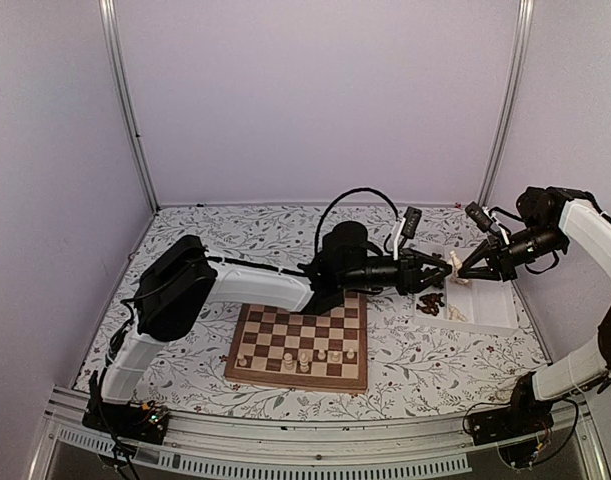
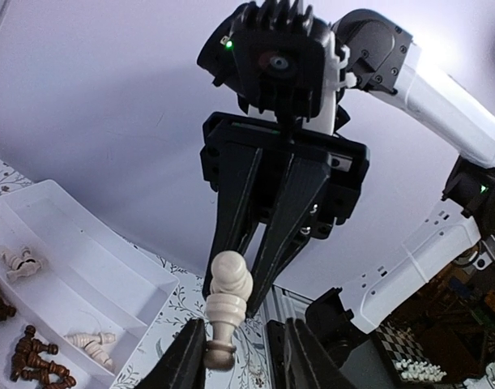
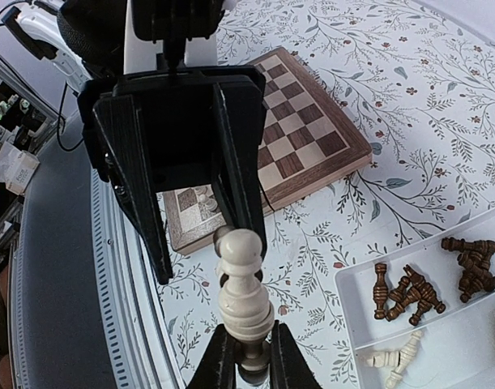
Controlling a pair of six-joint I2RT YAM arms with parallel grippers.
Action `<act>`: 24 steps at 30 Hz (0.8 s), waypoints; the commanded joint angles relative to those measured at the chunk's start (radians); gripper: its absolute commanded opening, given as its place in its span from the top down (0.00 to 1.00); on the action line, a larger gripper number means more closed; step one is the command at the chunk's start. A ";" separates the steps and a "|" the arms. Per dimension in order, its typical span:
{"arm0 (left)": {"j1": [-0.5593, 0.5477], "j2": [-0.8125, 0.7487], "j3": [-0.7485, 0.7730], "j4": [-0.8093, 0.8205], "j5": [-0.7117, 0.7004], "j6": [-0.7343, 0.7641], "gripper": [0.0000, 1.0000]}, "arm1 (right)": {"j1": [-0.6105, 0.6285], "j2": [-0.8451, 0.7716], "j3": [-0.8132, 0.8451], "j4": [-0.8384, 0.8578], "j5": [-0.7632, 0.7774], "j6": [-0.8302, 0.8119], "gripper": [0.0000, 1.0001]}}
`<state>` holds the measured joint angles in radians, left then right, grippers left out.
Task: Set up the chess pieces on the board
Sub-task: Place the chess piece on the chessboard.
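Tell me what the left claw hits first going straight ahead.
The cream chess piece, held by the right claw, sits right at the tips of the left claw; just behind it, seemingly, the right claw itself.

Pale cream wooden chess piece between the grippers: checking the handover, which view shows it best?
Right wrist view: the pale cream wooden chess piece fills the centre, pinched by the right gripper, with the left gripper closing its jaws around the far end. The left wrist view shows it smaller; top external, only a pale speck.

Arms [image 1: 260, 287] white-shelled, black joints; left claw [image 3: 208, 259], right claw [image 2: 232, 296] black, wedge-fingered.
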<state>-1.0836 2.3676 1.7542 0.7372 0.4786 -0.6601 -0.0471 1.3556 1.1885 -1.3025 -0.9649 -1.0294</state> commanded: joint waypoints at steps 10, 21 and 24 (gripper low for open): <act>0.024 -0.037 -0.069 0.074 -0.014 -0.038 0.82 | 0.001 -0.006 0.020 0.005 -0.047 -0.023 0.93; 0.027 -0.033 -0.055 0.056 -0.042 -0.046 0.62 | 0.001 -0.010 0.015 0.002 -0.049 -0.021 0.92; 0.027 -0.027 -0.039 0.057 -0.032 -0.046 0.62 | 0.001 -0.009 0.015 0.003 -0.048 -0.021 0.92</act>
<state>-1.0683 2.3672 1.6966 0.7765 0.4477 -0.7105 -0.0471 1.3556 1.1885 -1.2930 -0.9726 -1.0218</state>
